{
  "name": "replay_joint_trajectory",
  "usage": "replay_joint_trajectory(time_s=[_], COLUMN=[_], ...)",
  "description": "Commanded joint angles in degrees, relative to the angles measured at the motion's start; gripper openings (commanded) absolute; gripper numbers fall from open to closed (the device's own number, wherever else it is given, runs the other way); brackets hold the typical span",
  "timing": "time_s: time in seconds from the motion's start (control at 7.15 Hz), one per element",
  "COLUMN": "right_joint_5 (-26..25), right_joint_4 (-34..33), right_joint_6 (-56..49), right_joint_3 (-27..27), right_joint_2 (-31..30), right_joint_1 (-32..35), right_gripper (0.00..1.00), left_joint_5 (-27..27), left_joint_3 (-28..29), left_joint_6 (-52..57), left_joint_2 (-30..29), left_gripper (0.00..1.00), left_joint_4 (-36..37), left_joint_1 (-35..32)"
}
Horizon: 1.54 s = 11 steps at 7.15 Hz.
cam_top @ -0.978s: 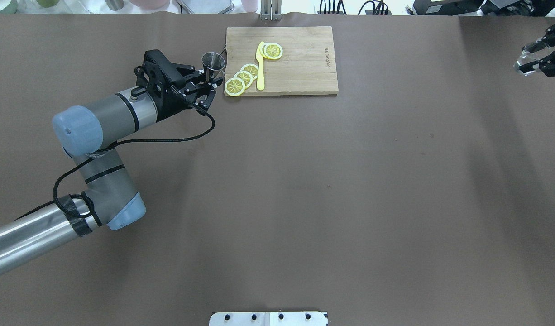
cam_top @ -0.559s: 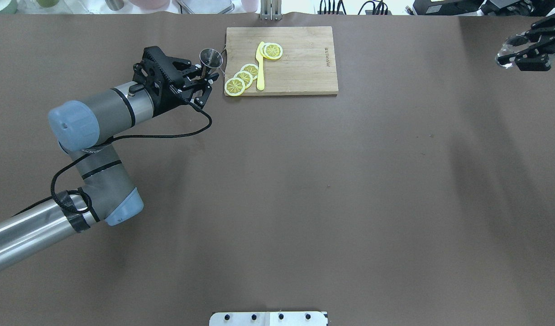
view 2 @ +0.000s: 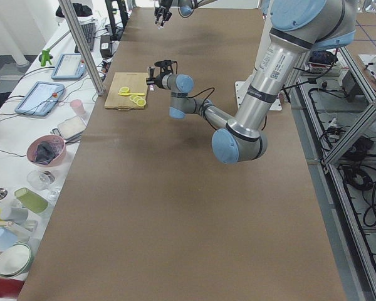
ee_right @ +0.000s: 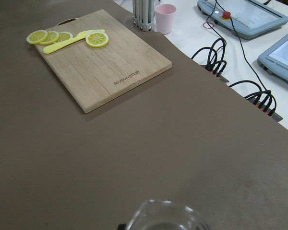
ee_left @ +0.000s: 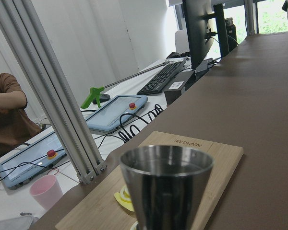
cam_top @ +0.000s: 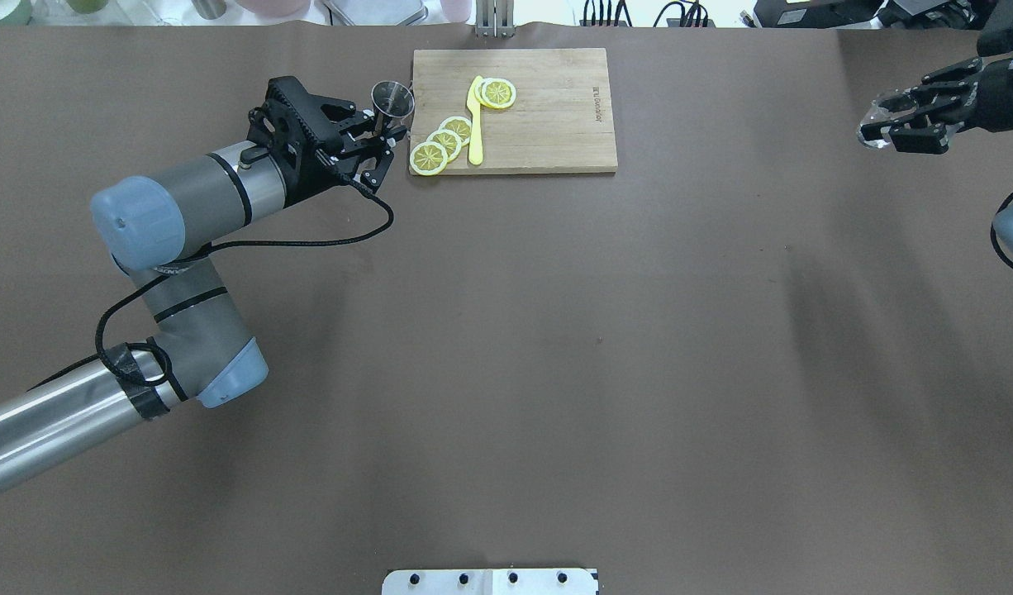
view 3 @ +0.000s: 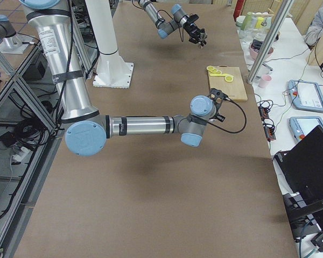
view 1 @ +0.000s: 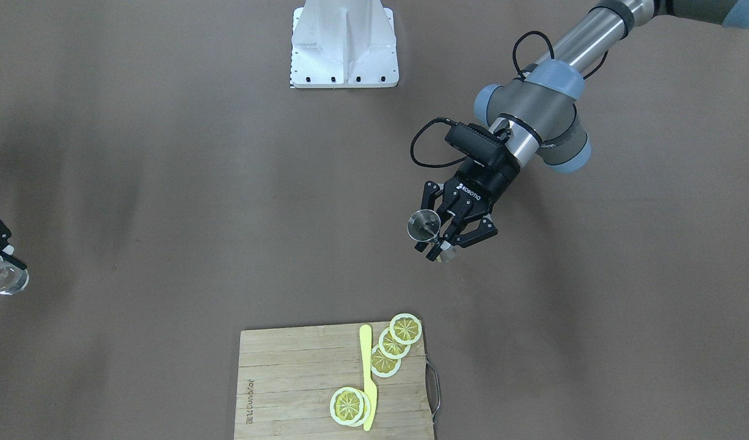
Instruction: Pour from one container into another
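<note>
Closest to me in the overhead view, the left arm (cam_top: 184, 198) reaches from the lower left corner across the bench (cam_top: 556, 372). Its elbow sits about where it was a second ago. Further up, the left hand (cam_top: 382, 136) is clenched on the narrow waist of the jigger (cam_top: 392, 99). It holds the jigger upright with the open cone facing up, just off the left edge of the cutting board (cam_top: 548, 116). Over the last second the jigger has only drifted slightly toward the top of the frame. It is clear of the lemon slices (cam_top: 429, 158).

The real change is at the upper right. The right hand (cam_top: 886, 128), grasping the glass (cam_top: 874, 124), was hard against the right edge of the frame a second ago. It has since slid leftward into the picture. In the right wrist view the glass rim (ee_right: 165, 215) shows at the bottom edge, roughly level. I cannot tell whether anything is in it.

I read this as the approach step. The receiver is parked and waiting, and the pouring vessel is travelling toward it. The two remain well apart, with the whole board between them, so no tilt is due yet.
</note>
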Motion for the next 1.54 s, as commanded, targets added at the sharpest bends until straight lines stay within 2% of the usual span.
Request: replay_joint_trajectory(time_s=[0.0, 0.56, 0.84, 0.98, 1.12, 1.26, 1.4], right_joint_5=[-1.5, -4.0, -6.2, -8.9, -12.0, -14.1, -16.0], right_joint_4=[4.3, 13.5, 14.7, 15.7, 15.9, 15.9, 17.0], right_joint_6=[2.7, 5.9, 5.8, 5.4, 5.4, 5.5, 5.8], right_joint_3=[0.0, 0.3, 3.4, 3.3, 2.6, 2.1, 0.5], right_joint_2=[-3.2, -10.1, -14.6, -14.9, -14.3, -13.5, -12.5], right_joint_1=[-2.4, -5.6, -7.6, -8.8, -10.1, -10.8, -11.4], right_gripper=[0.0, 0.0, 0.0, 0.0, 0.0, 0.0, 0.0], left_joint_5=[0.4, 0.3, 0.5, 1.9, 12.7, 20.9, 27.2], left_joint_3=[-0.8, -3.4, -4.1, -6.6, -12.6, -16.0, -16.2], left_joint_6=[-0.2, -1.9, -13.2, -13.7, -14.0, -13.9, -14.2], left_joint_2=[-0.2, 1.6, 3.0, 5.1, 8.3, 11.3, 11.4], left_gripper=[0.0, 0.0, 0.0, 0.0, 0.0, 0.0, 0.0], left_joint_4=[0.0, 0.4, 0.4, 1.1, 6.0, 7.3, 7.7], left_joint_1=[0.2, 0.9, 1.0, 1.1, 3.1, 9.9, 13.2])
